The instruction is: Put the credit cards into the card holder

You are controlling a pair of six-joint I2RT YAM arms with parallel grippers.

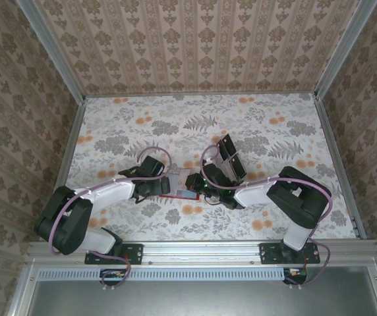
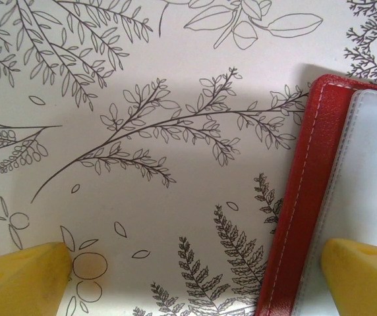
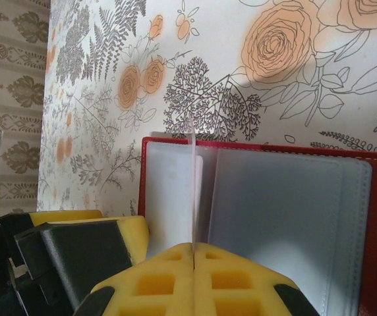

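Observation:
The red card holder (image 1: pixel 180 189) lies open on the flowered table between both arms. Its greyish clear pockets (image 3: pixel 281 210) face up inside the red border (image 2: pixel 300 197). My right gripper (image 3: pixel 194 249) is shut on one thin clear pocket leaf (image 3: pixel 193 191), which stands upright on edge. My left gripper (image 2: pixel 192 263) is open and low over the holder's left edge, one yellow finger (image 2: pixel 363 276) over the pocket side and the other finger (image 2: pixel 24 280) over the bare table. A black two-compartment box stands on the table just behind the right gripper (image 1: pixel 199 187).
The left gripper's yellow and black finger (image 3: pixel 76 247) sits close beside the right gripper at the holder's left edge. Patterned walls and metal rails (image 1: pixel 337 158) bound the table. Open tablecloth (image 1: pixel 175 118) stretches behind the arms.

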